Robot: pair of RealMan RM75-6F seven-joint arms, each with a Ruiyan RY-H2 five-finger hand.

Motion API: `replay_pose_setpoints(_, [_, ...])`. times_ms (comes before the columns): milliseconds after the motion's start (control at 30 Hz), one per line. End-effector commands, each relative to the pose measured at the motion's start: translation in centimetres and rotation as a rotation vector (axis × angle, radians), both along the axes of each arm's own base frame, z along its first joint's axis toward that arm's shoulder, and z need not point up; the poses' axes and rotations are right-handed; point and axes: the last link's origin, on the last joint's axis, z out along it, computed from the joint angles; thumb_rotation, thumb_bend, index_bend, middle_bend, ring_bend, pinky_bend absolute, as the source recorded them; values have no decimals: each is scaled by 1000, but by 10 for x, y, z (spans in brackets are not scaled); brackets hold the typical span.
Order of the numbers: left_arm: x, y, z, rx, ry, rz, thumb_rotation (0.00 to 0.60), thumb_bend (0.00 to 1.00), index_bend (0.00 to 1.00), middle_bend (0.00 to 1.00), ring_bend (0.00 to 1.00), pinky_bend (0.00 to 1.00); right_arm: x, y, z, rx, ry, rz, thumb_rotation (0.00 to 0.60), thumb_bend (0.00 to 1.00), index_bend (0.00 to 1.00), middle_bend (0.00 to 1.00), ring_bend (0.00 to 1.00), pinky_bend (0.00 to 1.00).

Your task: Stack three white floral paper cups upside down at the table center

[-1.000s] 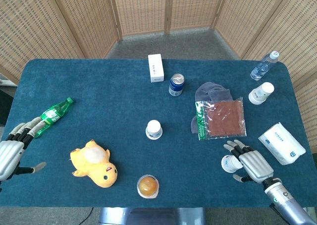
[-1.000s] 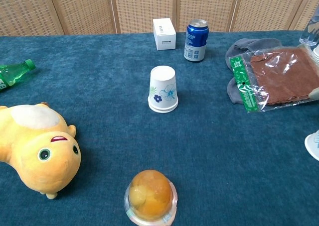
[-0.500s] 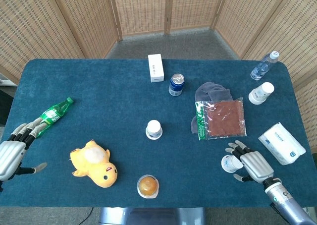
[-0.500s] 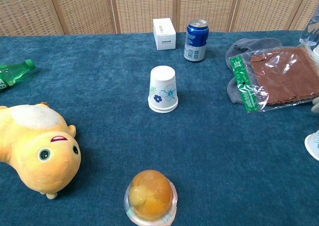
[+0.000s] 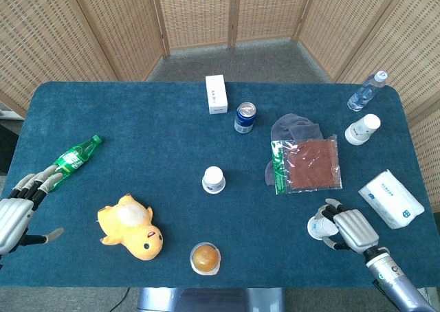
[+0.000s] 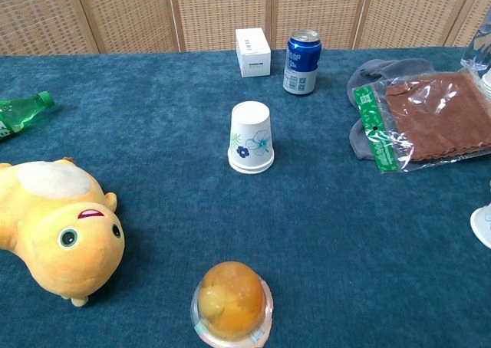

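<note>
1. Cups first: one white floral paper cup (image 6: 251, 137) stands upside down at the table (image 5: 158, 133) centre, a second cup (image 5: 320, 227) lies at the near right edge of the table beside the right hand (image 5: 349, 228), and a third cup (image 5: 362, 128) sits at the far right, apparently inverted, near the water bottle (image 5: 366, 91).
2. Paper walls will be light, thin and easily crushed; a gentle hold around the sidewall, toward the stiffer base or rolled rim, looks safest.
3. Right hand has its fingers curled around the second cup; whether they truly grip it or only touch it I cannot tell.
4. Left hand (image 5: 17, 209) hovers spread and holds nothing at the near left corner, just beside the green bottle (image 5: 72, 159).
5. Open cloth runs between the second cup and the centre cup, so a carry leftward looks unobstructed; the jelly cup (image 5: 205, 258) sits closer to the near edge than that line.
6. Hazards by my reading: the near table edge close to the right hand, the tissue pack (image 5: 390, 198) on its outer side, and the packaged brown cloth lying over the grey cloth (image 5: 294, 128) on the way to the third cup.
</note>
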Motion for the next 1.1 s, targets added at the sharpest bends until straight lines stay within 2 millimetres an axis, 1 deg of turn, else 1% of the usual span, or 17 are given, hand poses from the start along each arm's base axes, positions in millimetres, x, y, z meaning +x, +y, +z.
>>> replay_pose_setpoints(33, [-1, 0, 0, 0, -4, 3, 600, 225, 0, 0, 0, 30, 1, 0, 0, -3, -5, 4, 600, 353, 375, 339, 169, 549])
replay_pose_setpoints(133, [-2, 0, -1, -4, -7, 4, 600, 224, 0, 0, 0, 32, 2, 0, 1, -8, -7, 9, 600, 356, 394, 356, 187, 582])
replay_pose_setpoints(267, [-3, 1, -2, -8, -10, 6, 600, 225, 0, 0, 0, 32, 6, 0, 5, -18, -13, 19, 600, 355, 395, 357, 188, 585])
replay_pose_setpoints(333, [-3, 1, -2, -7, -12, 7, 600, 225, 0, 0, 0, 32, 10, -1, 8, -23, -17, 29, 600, 352, 395, 357, 188, 584])
replay_pose_setpoints(433, [-3, 2, -1, -8, -15, 7, 600, 226, 0, 0, 0, 34, 22, -2, 12, -24, -23, 54, 600, 350, 394, 357, 188, 584])
replay_pose_setpoints(533, [-3, 3, -1, -10, -18, 2, 600, 225, 0, 0, 0, 35, 39, -6, 18, -21, -27, 89, 600, 349, 392, 357, 188, 585])
replay_pose_setpoints(633, [-2, 3, 1, -11, -25, -4, 600, 225, 0, 0, 0, 35, 61, -14, 25, -28, -22, 136, 600, 353, 393, 357, 188, 584])
replay_pose_setpoints(833, [-3, 3, 5, -6, -36, -12, 600, 225, 0, 0, 0, 36, 112, -38, 36, -54, -21, 226, 600, 342, 398, 357, 188, 584])
replay_pose_setpoints(867, [-3, 2, 5, -8, -37, -13, 600, 225, 0, 0, 0, 37, 122, -43, 37, -57, -20, 239, 600, 339, 399, 357, 188, 584])
replay_pose_setpoints(967, [-3, 1, 6, -11, -42, -20, 600, 225, 0, 0, 0, 38, 141, -55, 35, -56, -15, 267, 600, 341, 399, 357, 188, 592])
replay_pose_setpoints(1100, [-2, 0, 7, -11, -45, -27, 600, 225, 0, 0, 0, 40, 160, -70, 27, -43, -28, 277, 600, 339, 400, 357, 188, 593])
